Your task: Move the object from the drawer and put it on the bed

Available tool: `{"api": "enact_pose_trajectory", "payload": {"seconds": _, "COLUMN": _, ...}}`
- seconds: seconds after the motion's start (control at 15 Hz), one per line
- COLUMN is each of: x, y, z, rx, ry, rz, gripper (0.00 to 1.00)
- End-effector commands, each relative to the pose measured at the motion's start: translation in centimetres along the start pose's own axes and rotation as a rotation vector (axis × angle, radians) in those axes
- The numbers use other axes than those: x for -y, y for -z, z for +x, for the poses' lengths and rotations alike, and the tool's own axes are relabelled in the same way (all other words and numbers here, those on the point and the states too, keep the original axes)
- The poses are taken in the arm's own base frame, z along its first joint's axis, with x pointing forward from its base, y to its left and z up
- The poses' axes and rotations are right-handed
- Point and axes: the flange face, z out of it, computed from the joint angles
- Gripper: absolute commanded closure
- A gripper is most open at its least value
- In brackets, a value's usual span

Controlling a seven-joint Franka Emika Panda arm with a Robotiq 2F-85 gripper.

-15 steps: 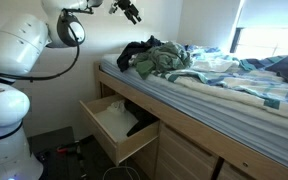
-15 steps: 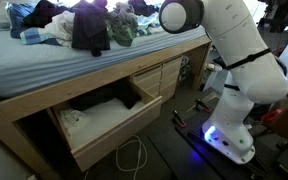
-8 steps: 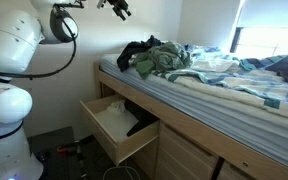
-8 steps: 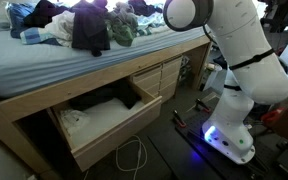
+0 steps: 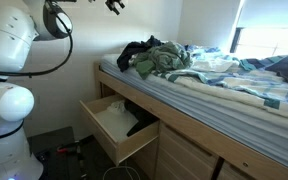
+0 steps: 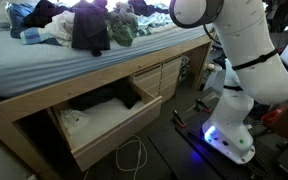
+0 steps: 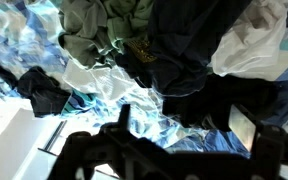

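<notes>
The wooden drawer [image 5: 112,140] under the bed stands open in both exterior views [image 6: 109,140]. White cloth [image 6: 94,118] lies in it, with a dark item [image 5: 141,127] at its back. A pile of clothes lies on the bed, with a dark garment in it [image 5: 134,55] [image 6: 89,30] [image 7: 199,60]. My gripper [image 5: 115,4] is high above the bed's end, at the top edge of an exterior view. In the wrist view the gripper [image 7: 189,125] is open and empty, looking down on the pile.
The bed [image 5: 234,95] has a blue striped sheet and a wooden frame [image 6: 24,100] with more closed drawers [image 6: 149,82]. The robot base [image 6: 229,135] stands on a black platform by cables [image 6: 134,160]. A window [image 5: 269,30] is behind the bed.
The arm has risen and swung away from the clothes pile; the open gripper has moved up to the top edge of the view. Clothes and drawer have not moved.
</notes>
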Motion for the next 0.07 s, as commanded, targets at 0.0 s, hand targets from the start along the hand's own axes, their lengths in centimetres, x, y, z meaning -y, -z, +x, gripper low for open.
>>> {"api": "enact_pose_trajectory", "payload": {"seconds": 0.0, "x": 0.05, "y": -0.21, "z": 0.01, "rx": 0.003, "ry": 0.001, "rz": -0.002, "gripper": 0.00}}
